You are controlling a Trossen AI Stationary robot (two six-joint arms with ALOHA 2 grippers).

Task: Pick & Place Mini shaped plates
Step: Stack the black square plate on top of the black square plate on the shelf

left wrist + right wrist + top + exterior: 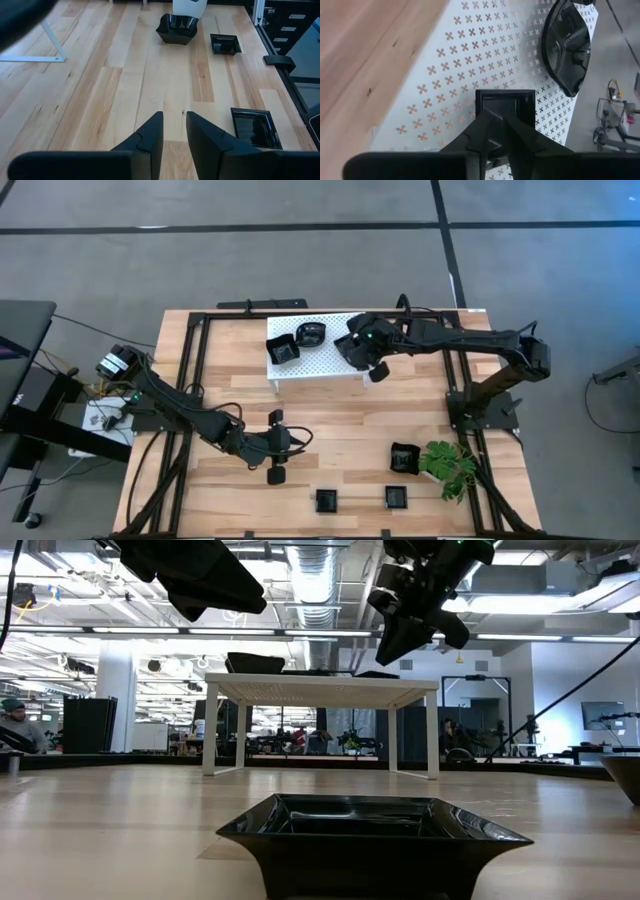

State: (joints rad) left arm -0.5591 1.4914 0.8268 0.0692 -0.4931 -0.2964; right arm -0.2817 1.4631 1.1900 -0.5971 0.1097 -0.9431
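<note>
- The right gripper (pixel 368 356) is hovering over the right part of the white perforated rack (pixel 330 365), its fingers only a sliver apart above a small square black dish (pixel 505 105) that is sitting flat on the rack's top; whether the fingers are touching its rim cannot be told.
- Two more black dishes are resting on the rack: a square one (pixel 282 349) at its left end and a rounded one (pixel 312 334) near its far edge, so three plates appear to be delivered.
- The left gripper (pixel 276 446) is waiting well above the bare wood at the middle of the table (pixel 350 420), fingers slightly parted and pinching nothing.
- Left to move, judging by the high view: two small square plates (pixel 326 500) (pixel 396 497) along the table's near edge, and a flared square bowl (pixel 404 457) just beside the green plant (pixel 452 465) toward the near right corner.
- The job looks roughly half done.
</note>
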